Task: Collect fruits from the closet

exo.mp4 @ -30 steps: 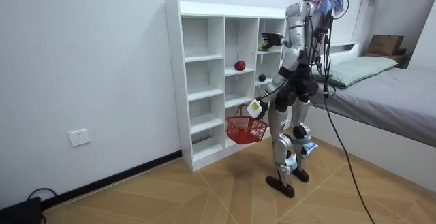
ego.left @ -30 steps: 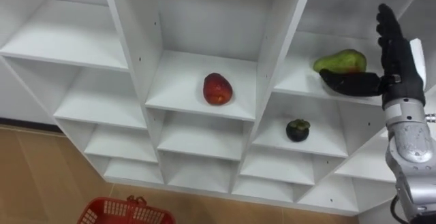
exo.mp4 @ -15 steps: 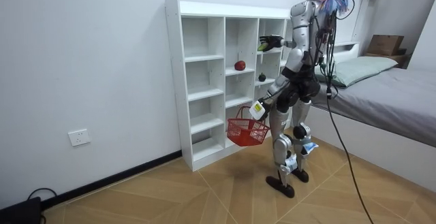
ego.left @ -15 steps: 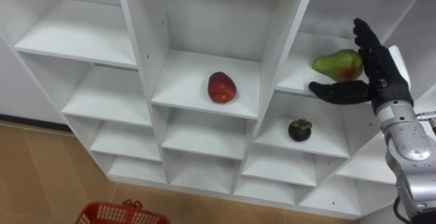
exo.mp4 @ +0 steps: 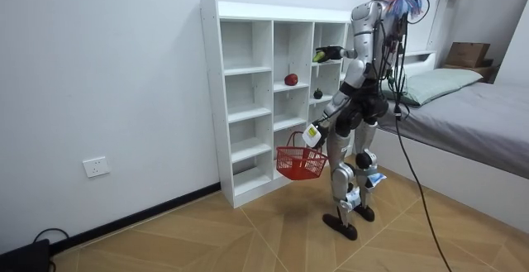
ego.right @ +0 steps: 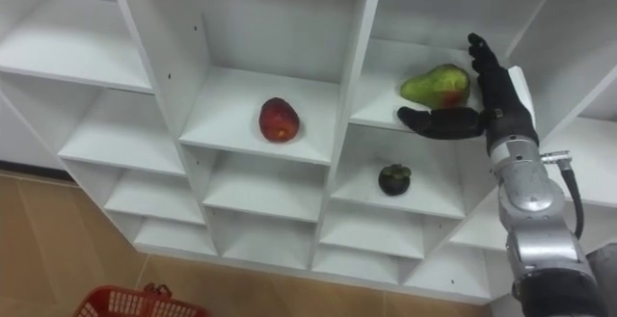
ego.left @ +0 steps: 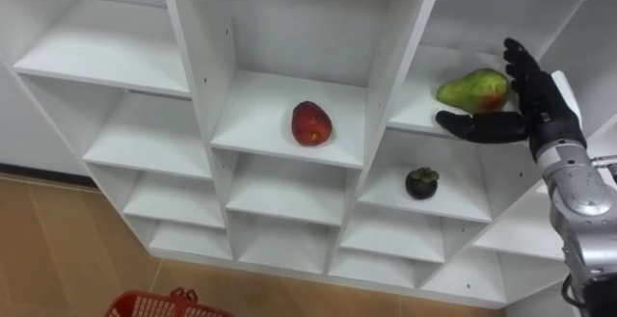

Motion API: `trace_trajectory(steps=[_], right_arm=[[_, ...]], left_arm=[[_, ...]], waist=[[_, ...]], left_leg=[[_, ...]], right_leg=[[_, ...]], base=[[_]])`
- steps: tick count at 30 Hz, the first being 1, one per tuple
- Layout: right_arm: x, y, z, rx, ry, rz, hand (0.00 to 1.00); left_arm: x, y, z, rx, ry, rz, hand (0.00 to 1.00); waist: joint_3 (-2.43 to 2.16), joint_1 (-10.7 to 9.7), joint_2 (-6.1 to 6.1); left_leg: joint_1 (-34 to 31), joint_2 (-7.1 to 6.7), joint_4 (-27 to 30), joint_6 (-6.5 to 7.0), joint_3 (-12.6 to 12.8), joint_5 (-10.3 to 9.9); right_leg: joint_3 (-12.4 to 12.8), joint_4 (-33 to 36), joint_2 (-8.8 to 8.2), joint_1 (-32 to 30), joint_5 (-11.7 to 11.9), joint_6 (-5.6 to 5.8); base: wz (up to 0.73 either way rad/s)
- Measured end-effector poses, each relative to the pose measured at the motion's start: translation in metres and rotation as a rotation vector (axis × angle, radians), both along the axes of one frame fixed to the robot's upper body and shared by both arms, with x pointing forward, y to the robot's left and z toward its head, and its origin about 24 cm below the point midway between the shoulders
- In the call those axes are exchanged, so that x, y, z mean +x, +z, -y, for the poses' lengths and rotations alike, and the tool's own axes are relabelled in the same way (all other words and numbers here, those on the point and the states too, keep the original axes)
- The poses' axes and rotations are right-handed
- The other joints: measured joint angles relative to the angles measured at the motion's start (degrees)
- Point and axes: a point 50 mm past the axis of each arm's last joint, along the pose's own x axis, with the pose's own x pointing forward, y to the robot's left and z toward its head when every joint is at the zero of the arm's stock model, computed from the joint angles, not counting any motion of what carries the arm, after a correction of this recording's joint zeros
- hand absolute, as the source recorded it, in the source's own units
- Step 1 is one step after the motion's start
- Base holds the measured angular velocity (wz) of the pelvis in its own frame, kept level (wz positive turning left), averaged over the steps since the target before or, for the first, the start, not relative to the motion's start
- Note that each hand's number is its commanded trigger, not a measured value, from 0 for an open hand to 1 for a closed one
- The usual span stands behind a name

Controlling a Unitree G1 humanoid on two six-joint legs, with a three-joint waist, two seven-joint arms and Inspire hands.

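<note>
Far down-left of the pear (ego.left: 472, 91) hangs the red basket (ego.left: 169, 304). A red fruit (ego.left: 310, 124) lies one closet (ego.left: 400, 57) bay left of the pear, a dark fruit (ego.left: 420, 182) one shelf below. My right hand (ego.left: 533, 113) stands open just right of the pear, thumb beneath. Light, smooth, bruisable, I judge: cup its broad belly gently.

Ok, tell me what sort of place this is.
Probably a bedroom: a bed with a pillow at the room view's right, a white cubby closet, and a wooden floor.

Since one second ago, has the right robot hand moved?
Yes. Judged against the pear, the right robot hand has shifted left, closer to the fruit.
</note>
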Motion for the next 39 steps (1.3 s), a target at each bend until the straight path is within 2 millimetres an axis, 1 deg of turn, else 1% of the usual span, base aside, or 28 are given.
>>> trace_trajectory(steps=[3,9,14,15,16,17,18,23,29,34,39], right_arm=[[0.0,-0.003,0.002,0.011,-0.009,-0.011,0.0],[0.005,-0.004,0.001,0.023,-0.007,-0.012,0.0],[0.005,-0.003,0.0,0.023,0.004,-0.001,0.0],[0.005,-0.002,0.0,0.022,0.006,0.001,0.13],[0.005,-0.002,0.0,0.02,0.01,0.004,0.56],[0.005,-0.001,0.0,0.02,0.012,0.005,0.82],[0.005,-0.001,0.0,0.018,0.014,0.006,1.0],[0.005,0.001,0.0,-0.031,0.021,0.014,1.0],[0.005,0.009,0.011,-0.159,0.012,0.015,1.0],[0.008,0.016,0.006,-0.234,0.035,0.031,1.0],[0.008,0.014,0.005,-0.26,0.041,0.014,1.0]], left_arm=[[-0.001,0.0,-0.003,0.007,0.0,-0.007,1.0],[-0.002,0.0,-0.003,0.013,0.008,-0.009,1.0],[-0.002,0.0,-0.004,0.024,0.011,-0.006,1.0],[-0.001,0.0,-0.004,0.024,0.011,-0.006,1.0],[-0.001,0.0,-0.004,0.024,0.01,-0.005,1.0],[-0.001,0.0,-0.004,0.024,0.01,-0.004,1.0],[-0.001,0.0,-0.004,0.024,0.01,-0.004,1.0],[-0.001,-0.001,-0.005,0.024,0.012,-0.013,1.0],[-0.001,-0.002,-0.005,0.025,0.015,-0.021,1.0],[0.002,-0.001,-0.005,0.025,0.014,-0.015,1.0],[0.006,0.0,-0.005,0.027,0.01,-0.005,1.0]], waist=[[-0.08,-0.1,-0.13],[0.13,-0.2,0.18],[0.11,-0.3,0.17],[0.11,-0.3,0.17],[0.12,-0.3,0.18],[0.13,-0.3,0.2],[0.15,-0.3,0.23],[0.15,-0.2,0.23],[0.01,0.2,0.02],[0.0,0.2,-0.04],[-0.13,0.3,-0.33]], left_leg=[[0.0,-0.02,0.2,0.0,-0.2,0.0],[-0.2,-0.09,0.2,0.0,-0.8,0.0],[-0.1,-0.07,0.2,0.0,-0.8,0.0],[-0.1,-0.07,0.1,0.0,-0.8,0.0],[-0.1,-0.07,0.1,0.0,-0.8,0.0],[-0.1,-0.07,0.1,0.0,-0.8,0.0],[-0.1,-0.07,0.0,0.0,-0.8,0.0],[-0.1,-0.08,-0.1,0.0,-0.8,0.0],[0.0,-0.09,-0.4,0.0,-0.9,0.0],[-0.1,-0.07,-0.5,-0.01,-1.1,0.0],[-0.1,-0.09,-0.5,-0.01,-1.3,0.0]], right_leg=[[-0.1,0.0,0.03,0.1,0.0,0.0],[-0.1,0.0,0.05,0.2,0.0,-0.02],[0.0,-0.3,0.13,0.2,0.1,-0.1],[0.0,-0.3,0.13,0.2,0.1,-0.1],[0.0,-0.3,0.13,0.2,0.1,-0.1],[0.0,-0.3,0.14,0.2,0.1,-0.1],[0.0,-0.3,0.19,0.2,0.1,-0.1],[-0.1,-0.4,0.16,0.2,0.1,-0.1],[-0.2,-0.5,0.15,0.1,0.1,-0.09],[-0.4,-0.6,0.15,0.1,0.1,-0.09],[-0.5,-0.6,0.11,0.2,0.1,-0.09]], base=[[0.02],[0.01],[0.0],[0.0],[0.0],[0.0],[0.0],[0.0],[0.0],[0.0],[0.01]])
